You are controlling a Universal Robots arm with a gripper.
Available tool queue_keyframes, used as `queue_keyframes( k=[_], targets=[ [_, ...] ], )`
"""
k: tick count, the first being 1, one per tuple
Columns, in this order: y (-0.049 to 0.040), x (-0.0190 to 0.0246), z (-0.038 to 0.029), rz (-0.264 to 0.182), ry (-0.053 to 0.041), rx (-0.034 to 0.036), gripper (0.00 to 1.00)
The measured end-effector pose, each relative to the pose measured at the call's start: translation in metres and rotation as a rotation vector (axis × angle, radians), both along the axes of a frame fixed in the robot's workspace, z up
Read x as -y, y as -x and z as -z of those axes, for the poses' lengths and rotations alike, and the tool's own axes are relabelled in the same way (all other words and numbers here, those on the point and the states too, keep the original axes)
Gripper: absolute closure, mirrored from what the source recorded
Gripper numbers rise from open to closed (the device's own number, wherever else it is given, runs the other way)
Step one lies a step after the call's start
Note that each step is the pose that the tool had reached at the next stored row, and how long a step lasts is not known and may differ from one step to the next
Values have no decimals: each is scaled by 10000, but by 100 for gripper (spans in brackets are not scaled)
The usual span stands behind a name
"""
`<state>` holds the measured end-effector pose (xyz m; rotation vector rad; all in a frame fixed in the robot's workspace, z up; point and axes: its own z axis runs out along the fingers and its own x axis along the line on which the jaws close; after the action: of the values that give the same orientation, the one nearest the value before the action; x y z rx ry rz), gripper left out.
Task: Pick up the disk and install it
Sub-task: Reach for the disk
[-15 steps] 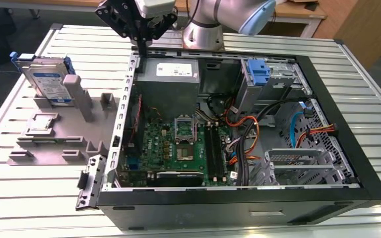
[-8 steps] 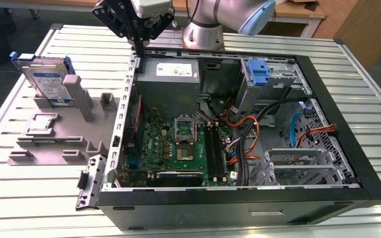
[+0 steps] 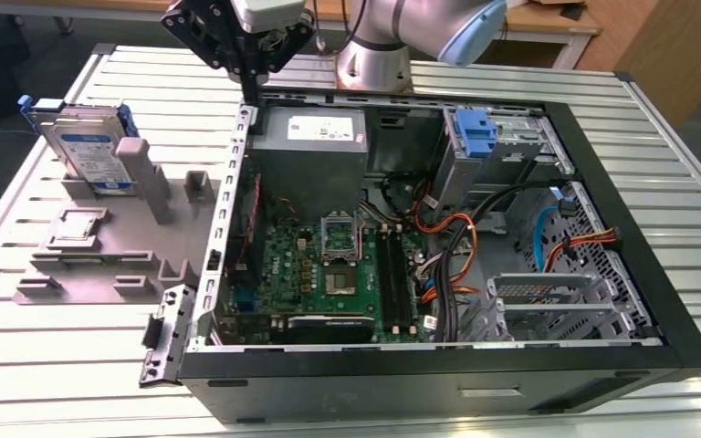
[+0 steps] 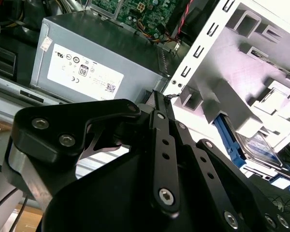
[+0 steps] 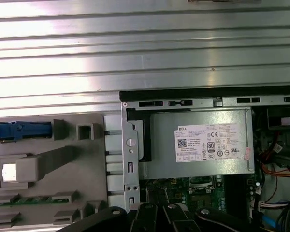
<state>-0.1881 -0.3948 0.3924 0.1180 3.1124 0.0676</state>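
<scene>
Pick-up not yet begun: disk (image 3: 87, 151) upright in grey holder (image 3: 107, 274), upper left; tool (image 3: 253, 96), top centre, closed and empty.

The exterior view stands off the arm, high and tilted down. It is far enough back to take in the whole open computer case (image 3: 448, 383) and the ribbed tabletop (image 3: 667, 164) around it, with the arm (image 3: 387, 46) at the far edge. The first wrist view looks straight down from well above (black links of the gripper (image 5: 159, 212) edge its frame) onto the power supply (image 5: 198, 145) and the grey holder (image 5: 48, 193) beside the case. The second wrist view sits much closer and looks slantwise along the gripper (image 4: 160, 104) toward the same power supply and holder. All three views share those two things.
</scene>
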Motion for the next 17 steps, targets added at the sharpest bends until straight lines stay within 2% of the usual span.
queue_keyframes(
  k=[17],
  targets=[
    [112, 0, 0, 0, 0, 0, 90]
  ],
)
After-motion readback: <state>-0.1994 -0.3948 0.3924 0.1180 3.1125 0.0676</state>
